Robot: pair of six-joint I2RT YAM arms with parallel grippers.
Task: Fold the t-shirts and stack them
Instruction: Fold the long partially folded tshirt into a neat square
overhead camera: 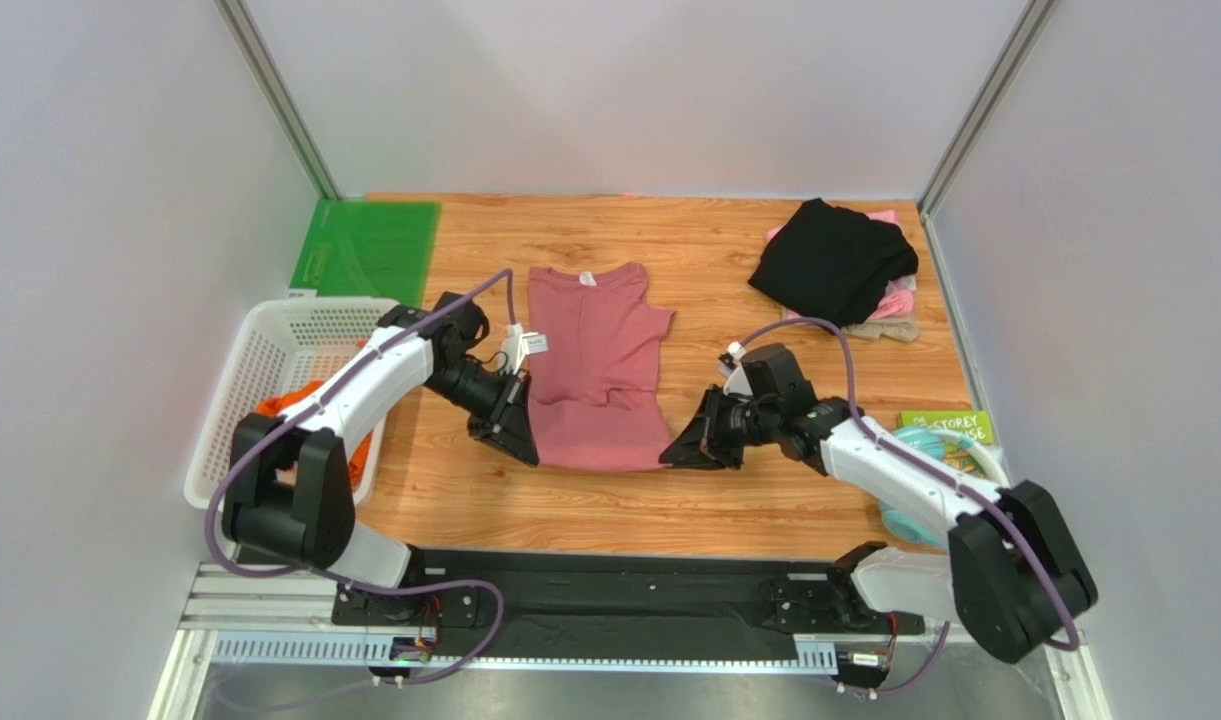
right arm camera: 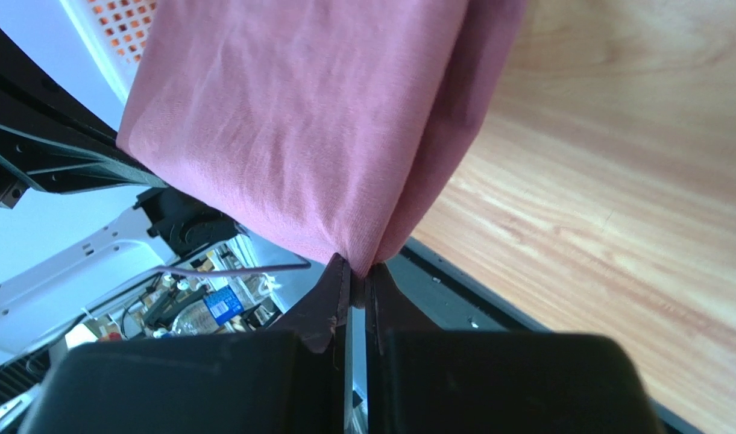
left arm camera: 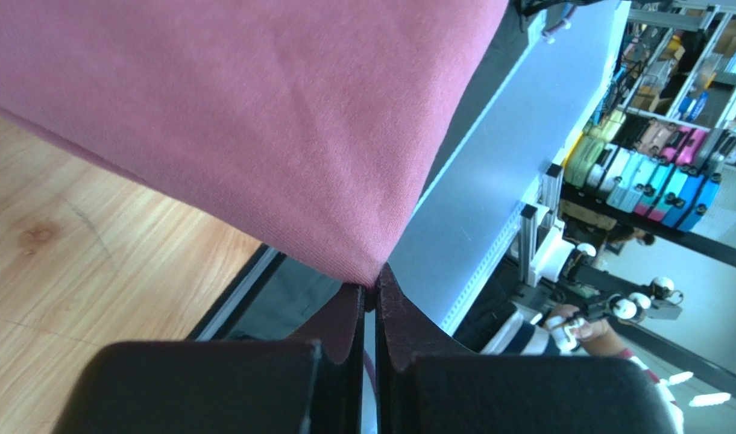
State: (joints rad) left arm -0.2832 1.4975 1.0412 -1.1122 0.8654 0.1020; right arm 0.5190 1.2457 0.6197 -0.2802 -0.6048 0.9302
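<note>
Since the dusty-rose t-shirt [overhead camera: 594,375] lies flat in the middle of the desk [overhead camera: 751,518] with its long axis running straight away from you, white neck label [overhead camera: 583,279] at the far end and hem at the near end, the next move looks like carrying that hem up toward the collar.

You have both near corners. Your left fingers [left arm camera: 349,316] are pressed together on the near-left hem corner, and your right fingers [right arm camera: 333,294] are pressed together on the near-right one, where two layers of cloth meet in the pinch. Both wrist views show the cloth raised a little off the wood at the grip. The rest of the shirt lies ahead of both arms, and neither arm is nearer than the other, so move them together and keep the hem taut between them.

You have bare wood beyond the collar and on either side of the shirt. The white basket [overhead camera: 293,323] holding the orange t-shirt [overhead camera: 293,402] stands well to the left, beside the green mat [overhead camera: 368,248]. The black t-shirt [overhead camera: 834,258] sits heaped at the far right, well apart. A book [overhead camera: 947,428] lies near your right arm's elbow, so watch that side.
</note>
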